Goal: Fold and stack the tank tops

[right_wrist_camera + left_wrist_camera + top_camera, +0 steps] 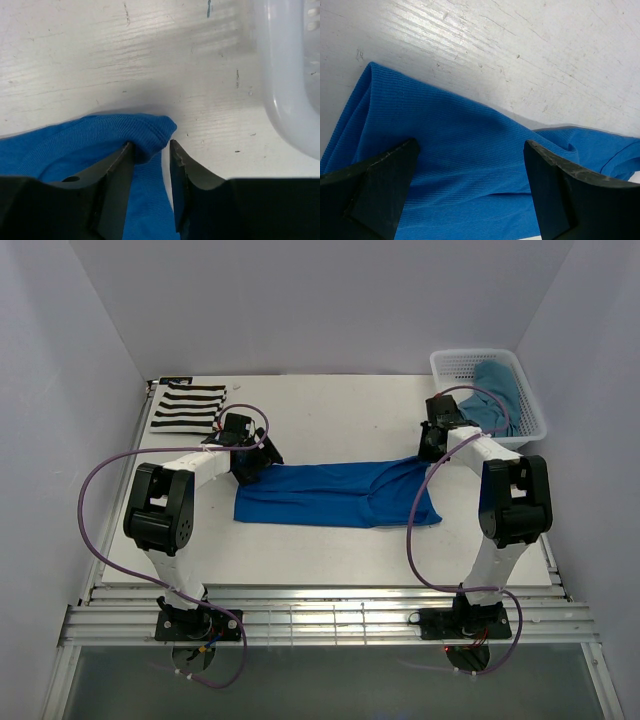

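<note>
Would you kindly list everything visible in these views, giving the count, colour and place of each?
royal blue tank top: one, bright blue, lying lengthwise across the middle of the table
striped tank top: one, black and white, far left corner of the table
teal tank top: one, muted teal-blue, inside the basket
basket: one, white mesh, far right corner of the table
table: one, white, under everything
cables: two, purple, one looping on the left, one on the right
left gripper: one, black, open over the blue top's left end
right gripper: one, black, jaws closing at the blue top's right end
</note>
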`<state>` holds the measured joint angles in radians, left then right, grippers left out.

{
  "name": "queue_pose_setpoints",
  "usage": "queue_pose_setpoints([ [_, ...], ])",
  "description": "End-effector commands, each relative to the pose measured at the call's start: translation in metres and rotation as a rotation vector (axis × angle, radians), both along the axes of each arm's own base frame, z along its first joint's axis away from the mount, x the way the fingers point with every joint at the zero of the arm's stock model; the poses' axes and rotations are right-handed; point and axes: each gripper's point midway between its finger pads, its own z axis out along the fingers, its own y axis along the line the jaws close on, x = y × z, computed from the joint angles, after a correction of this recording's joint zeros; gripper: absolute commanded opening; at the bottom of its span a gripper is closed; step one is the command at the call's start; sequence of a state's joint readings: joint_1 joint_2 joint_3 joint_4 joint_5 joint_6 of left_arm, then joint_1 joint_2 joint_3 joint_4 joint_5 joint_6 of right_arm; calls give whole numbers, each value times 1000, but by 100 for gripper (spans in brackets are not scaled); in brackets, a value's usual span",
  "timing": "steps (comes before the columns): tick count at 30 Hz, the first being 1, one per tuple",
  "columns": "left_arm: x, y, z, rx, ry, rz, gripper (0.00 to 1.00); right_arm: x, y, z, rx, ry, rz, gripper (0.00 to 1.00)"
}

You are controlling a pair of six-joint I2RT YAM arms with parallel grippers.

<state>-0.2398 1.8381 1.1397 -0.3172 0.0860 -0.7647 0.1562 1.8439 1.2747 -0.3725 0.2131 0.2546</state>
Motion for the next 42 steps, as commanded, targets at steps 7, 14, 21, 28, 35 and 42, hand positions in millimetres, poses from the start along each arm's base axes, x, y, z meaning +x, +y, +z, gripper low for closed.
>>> queue_pose_setpoints([
  [7, -30, 13, -29, 69, 144, 14, 98, 7, -13, 18, -41, -43, -41, 8],
  [14, -33, 16, -30, 81, 152, 20, 98, -6, -17, 36, -47, -81, -28, 8],
  [21, -39, 16, -32, 75, 168, 24, 98, -17, -10, 39, 4, -143, 1, 8],
  [28, -42, 18, -31, 90, 172, 19, 98, -22, -16, 20, 2, -182, -6, 9],
  [35, -40, 21, -31, 107, 178, 11, 98, -33, -25, -4, 46, -178, -40, 18],
  [42, -39, 23, -28, 130, 172, -10, 98, -43, -6, 12, 161, -196, 41, 48],
])
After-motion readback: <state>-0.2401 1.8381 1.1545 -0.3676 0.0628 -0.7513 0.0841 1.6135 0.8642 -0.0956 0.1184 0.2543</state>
